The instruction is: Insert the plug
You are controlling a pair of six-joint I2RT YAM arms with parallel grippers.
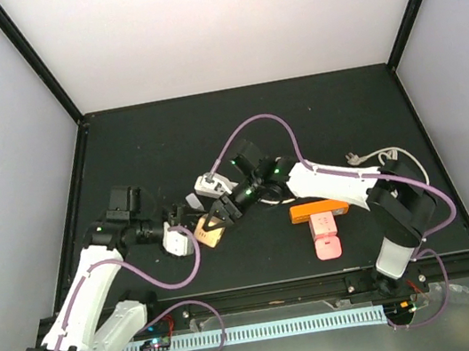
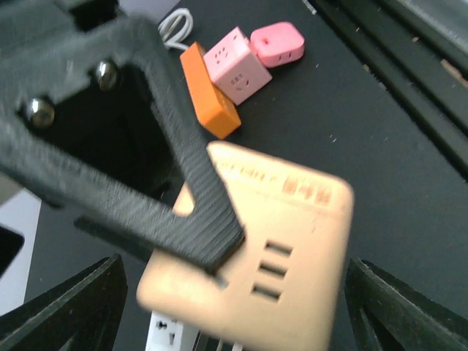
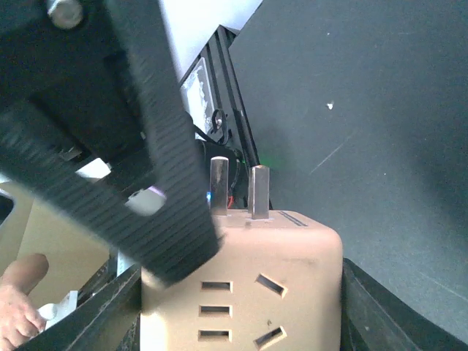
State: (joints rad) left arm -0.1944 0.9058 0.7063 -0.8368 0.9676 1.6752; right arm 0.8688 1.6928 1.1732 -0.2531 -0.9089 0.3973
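black desk [image 1: 236, 130] between pale walls, seen from above, with both arms meeting left of its middle, around 8 o'clock from the centre. the right hand [image 3: 241, 300] is closed on the tan plug adapter [image 3: 292, 263]: in its wrist view the two fingers sit against the block's sides at 9 and 3 o'clock, and the two flat prongs [image 3: 259, 191] stick out of the top face toward 12 o'clock, bare. socket slots show on the face turned to that camera. the left hand [image 2: 241, 292] faces it from 9 o'clock in the overhead view. in its own wrist view its fingers stand wide at the lower corners with the blurred tan block between them, and a white socket block [image 2: 167, 335] peeks out at 7 o'clock under the tan one. whether the left hand grips anything i cannot tell. an orange power strip [image 2: 210, 102], a pink cube socket [image 2: 238, 67] and a rounded pink piece [image 2: 278, 42] lie together on the desk at 3 o'clock from the adapter, well apart from it. a white cable [image 1: 375, 155] lies near the 3 o'clock edge
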